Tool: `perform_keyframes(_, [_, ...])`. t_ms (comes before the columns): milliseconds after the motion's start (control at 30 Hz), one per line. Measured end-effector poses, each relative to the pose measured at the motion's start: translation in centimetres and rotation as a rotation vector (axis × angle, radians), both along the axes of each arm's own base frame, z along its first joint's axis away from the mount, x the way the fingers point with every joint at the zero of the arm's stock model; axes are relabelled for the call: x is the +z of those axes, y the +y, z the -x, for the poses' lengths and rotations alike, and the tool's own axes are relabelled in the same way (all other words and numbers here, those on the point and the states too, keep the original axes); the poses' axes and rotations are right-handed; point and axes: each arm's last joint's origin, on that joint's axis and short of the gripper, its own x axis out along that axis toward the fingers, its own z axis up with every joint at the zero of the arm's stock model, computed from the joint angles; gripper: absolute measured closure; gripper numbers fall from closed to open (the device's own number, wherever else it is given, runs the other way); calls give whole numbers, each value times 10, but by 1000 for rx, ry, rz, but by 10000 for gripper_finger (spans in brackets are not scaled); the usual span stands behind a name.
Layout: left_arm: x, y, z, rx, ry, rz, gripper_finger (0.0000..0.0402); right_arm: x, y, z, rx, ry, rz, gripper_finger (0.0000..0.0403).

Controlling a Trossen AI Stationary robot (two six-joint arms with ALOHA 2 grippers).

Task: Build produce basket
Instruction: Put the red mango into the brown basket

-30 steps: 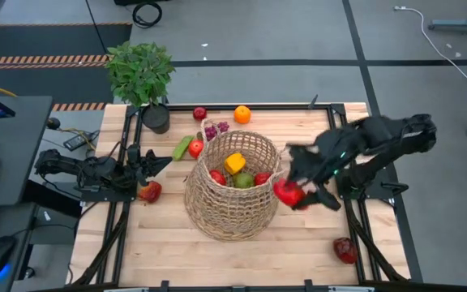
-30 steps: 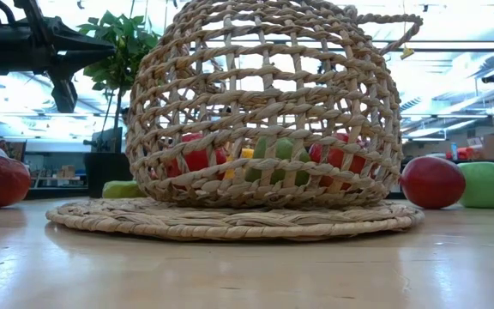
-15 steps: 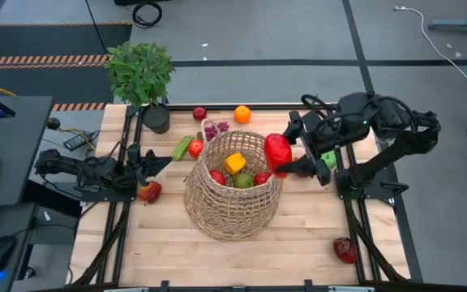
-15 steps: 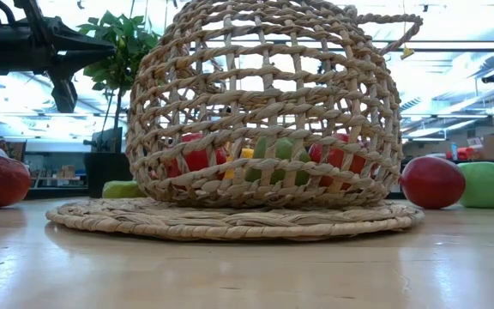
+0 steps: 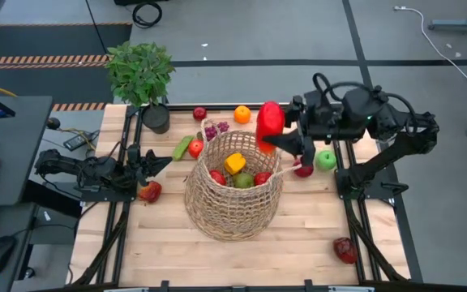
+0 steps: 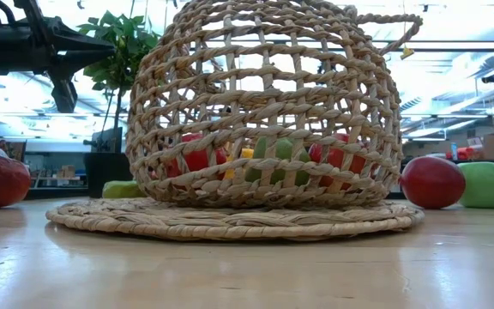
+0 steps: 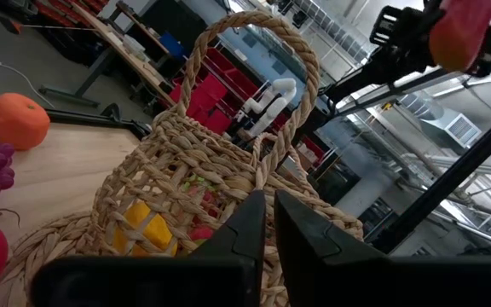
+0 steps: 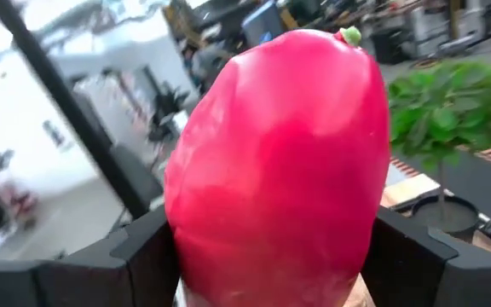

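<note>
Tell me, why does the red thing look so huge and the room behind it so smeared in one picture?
Right wrist view: the red pepper sits right at the lens, filling it; the background is blurred. Low view: ceiling lights glare white behind the basket.

My right gripper (image 5: 280,139) holds a pepper (image 5: 269,122) above the far right rim of the basket (image 5: 233,197), mid-table. The plant (image 5: 140,73) stands far left. My left gripper (image 5: 159,162) waits left of the basket.
</note>
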Motion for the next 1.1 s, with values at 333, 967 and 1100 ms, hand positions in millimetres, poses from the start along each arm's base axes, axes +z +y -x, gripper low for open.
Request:
perform_keyframes(333, [0,0,0,0,0,0,365,-7,-7,-16,-153,-2,-183,105])
perform_keyframes(967, [0,0,0,0,0,0,367,-53,-22,-66,-76,262,-257,105])
perform_keyframes(1100, [0,0,0,0,0,0,365,-60,-26,-64,-95,335,-280,105])
